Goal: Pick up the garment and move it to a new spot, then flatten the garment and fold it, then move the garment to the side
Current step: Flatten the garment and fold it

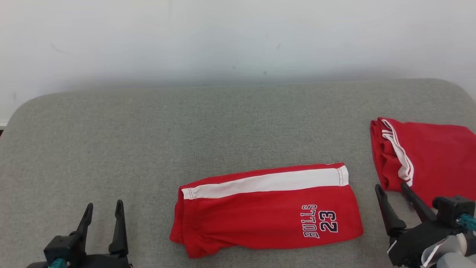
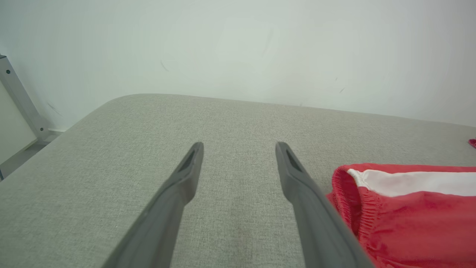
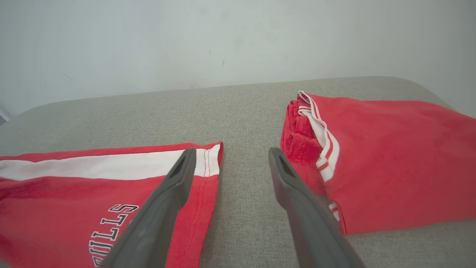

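Both my claws stand open and empty — left claw [image 1: 104,203] well left of the shorts [image 1: 266,216], right claw [image 1: 390,185] just right of them, between shorts and jersey [image 1: 438,163] — shorts lie folded on the pad [image 1: 111,130]

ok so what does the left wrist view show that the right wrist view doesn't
Left wrist, not right wrist: the open left claw, a grey metal post, and the elastic waistband of the red shorts.
Right wrist, not left wrist: the open right claw, the BULLS lettering, the hem, and the bulk of a second folded red garment.
Both: the shorts' white stripe, the grey padded surface and the pale wall.
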Robot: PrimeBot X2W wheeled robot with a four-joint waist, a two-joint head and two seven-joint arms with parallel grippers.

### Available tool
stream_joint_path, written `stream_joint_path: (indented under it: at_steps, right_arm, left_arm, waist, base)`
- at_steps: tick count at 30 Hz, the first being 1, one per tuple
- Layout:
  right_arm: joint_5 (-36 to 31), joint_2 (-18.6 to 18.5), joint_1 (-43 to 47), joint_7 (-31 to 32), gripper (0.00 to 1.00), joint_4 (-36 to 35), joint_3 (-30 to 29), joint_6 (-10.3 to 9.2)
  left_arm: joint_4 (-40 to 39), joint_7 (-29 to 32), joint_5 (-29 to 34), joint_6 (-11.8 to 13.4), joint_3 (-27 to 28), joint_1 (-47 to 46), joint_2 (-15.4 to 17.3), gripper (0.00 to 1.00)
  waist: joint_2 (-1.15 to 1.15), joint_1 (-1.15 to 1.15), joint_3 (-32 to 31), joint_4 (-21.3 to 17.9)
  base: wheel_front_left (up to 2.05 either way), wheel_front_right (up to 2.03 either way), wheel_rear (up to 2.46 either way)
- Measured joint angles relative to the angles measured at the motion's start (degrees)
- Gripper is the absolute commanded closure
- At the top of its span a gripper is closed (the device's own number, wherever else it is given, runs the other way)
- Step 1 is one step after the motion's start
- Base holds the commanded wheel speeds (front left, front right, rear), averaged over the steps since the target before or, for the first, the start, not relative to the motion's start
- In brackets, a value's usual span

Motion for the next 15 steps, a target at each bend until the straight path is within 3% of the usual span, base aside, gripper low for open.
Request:
stream_joint_path:
  at_steps: [8,15]
  right_arm:
    - [-0.08,0.89,-1.27,1.41,0.00,3.87,2.80,0.01]
    - [0.11,1.25,-4.25,5.20,0.00,6.02,4.15,0.56]
  left_arm:
    - [-0.69,0.00,3.89,-0.01,-0.19,0.02,-1.02,0.00]
    - [-0.76,0.35,7.71,0.00,-2.31,0.09,1.31,0.00]
  waist:
    - [0.00,0.00,-0.09,2.46]
    - [0.00,0.00,-0.41,4.15]
  base:
    - [0.00,0.00,0.00]
    - [0.00,0.00,0.00]
